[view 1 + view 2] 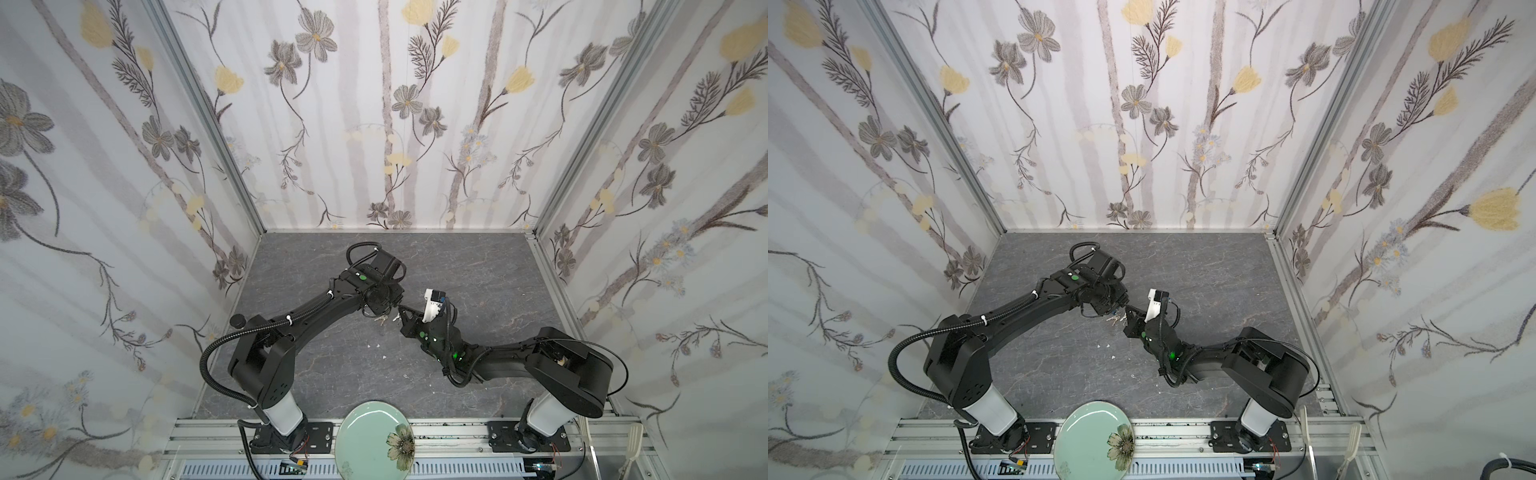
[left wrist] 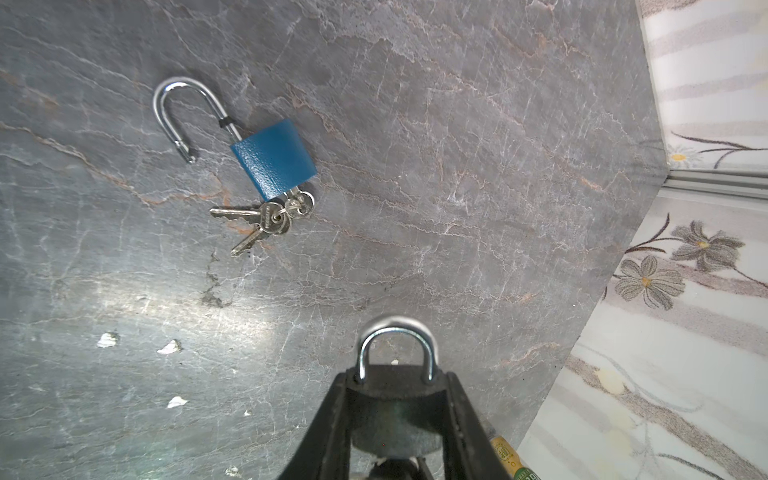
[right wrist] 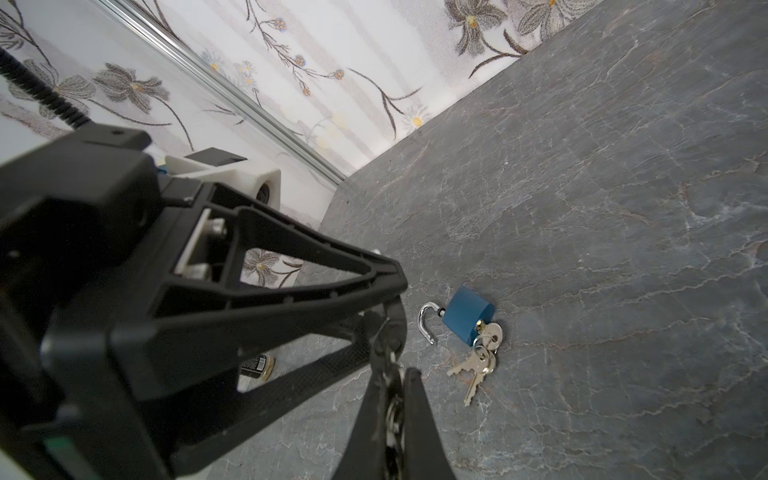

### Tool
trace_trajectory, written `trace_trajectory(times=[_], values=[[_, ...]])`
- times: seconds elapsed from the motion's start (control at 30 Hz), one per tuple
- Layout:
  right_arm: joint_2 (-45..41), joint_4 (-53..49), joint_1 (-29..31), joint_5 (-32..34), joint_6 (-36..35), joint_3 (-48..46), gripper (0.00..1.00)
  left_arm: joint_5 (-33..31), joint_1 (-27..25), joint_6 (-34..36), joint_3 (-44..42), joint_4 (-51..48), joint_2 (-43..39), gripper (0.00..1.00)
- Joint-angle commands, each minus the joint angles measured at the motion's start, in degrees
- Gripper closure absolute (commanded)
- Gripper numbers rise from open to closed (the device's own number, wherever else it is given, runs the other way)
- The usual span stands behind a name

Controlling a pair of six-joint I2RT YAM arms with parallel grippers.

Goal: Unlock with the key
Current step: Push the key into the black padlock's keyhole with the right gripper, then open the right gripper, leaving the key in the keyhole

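Note:
A black padlock (image 2: 395, 399) with its silver shackle (image 2: 395, 345) pushed in sits between the fingers of my left gripper (image 2: 395, 378), which is shut on its body above the table. My right gripper (image 3: 397, 374) is shut on a thin silver key (image 3: 392, 411) that points at the underside of that padlock. Whether the key is in the keyhole is hidden. In both top views the two grippers meet tip to tip mid-table: the left gripper (image 1: 386, 303), the right gripper (image 1: 401, 309).
A blue padlock (image 2: 274, 160) lies on the grey table (image 2: 457, 166) with its shackle swung open and a bunch of keys (image 2: 266, 220) at its base. A green flowered plate (image 1: 374, 440) sits at the front edge. A small labelled cylinder (image 3: 257, 365) lies beneath the left gripper. Walls enclose three sides.

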Motion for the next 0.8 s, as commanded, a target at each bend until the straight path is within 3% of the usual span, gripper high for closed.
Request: trace_trajectory(times=[0.0,0.3,0.5,0.77], values=[[0.4,4.4,0.5,-0.4,-0.5,1.6,1.0,1.9,-0.4,-0.8,0.5,-0.1,0.4,0.82],[-0.6,3.3,0.8,-0.1,-0.2,0.7,1.0,1.2,-0.3,0.3,0.5,-0.3,-0.1,0.82],[-2.6,0.2,0.7,-0.3,-0.4,-0.5,0.83,-0.9,-0.1,2.0,0.7,-1.5,-0.8,0.83],[-6.0,-2.8,0.6,-0.1,-0.3,-2.8,0.72,-2.6,0.8,3.8,1.0,-2.9,-2.2,0.83]])
